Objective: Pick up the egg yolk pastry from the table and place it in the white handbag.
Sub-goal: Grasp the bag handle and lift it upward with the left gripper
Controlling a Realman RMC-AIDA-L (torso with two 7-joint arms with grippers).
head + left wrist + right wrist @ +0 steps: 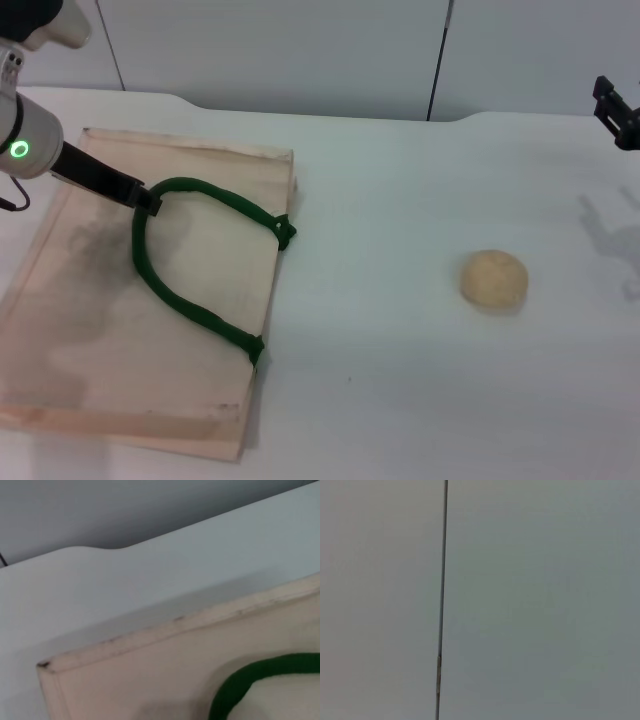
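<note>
White table (400, 400) fills most of what we can see, with a pale grey wall behind it. On it lies the white handbag (90, 330), flat, with its green rope handle (190, 290) on top.

The left claw (150, 200) is low over the bag and is just above the top bend of that green rope. It is part open above the rope, as if to lift the bag open. The left wrist view shows the bag's edge (175, 625) and a bit of the green rope (250, 680) close under the claw.

The egg yolk pastry (493, 279) sits on the table, well apart from the left claw and past the bag's open side. It is nearer to the right claw (618, 115), which hangs up high at the far edge, off the table. The right claw is part open. Its wrist view shows only the wall.

So the job has only just begun. The pastry is not picked up yet. It must be grabbed, carried over and dropped into the bag
</note>
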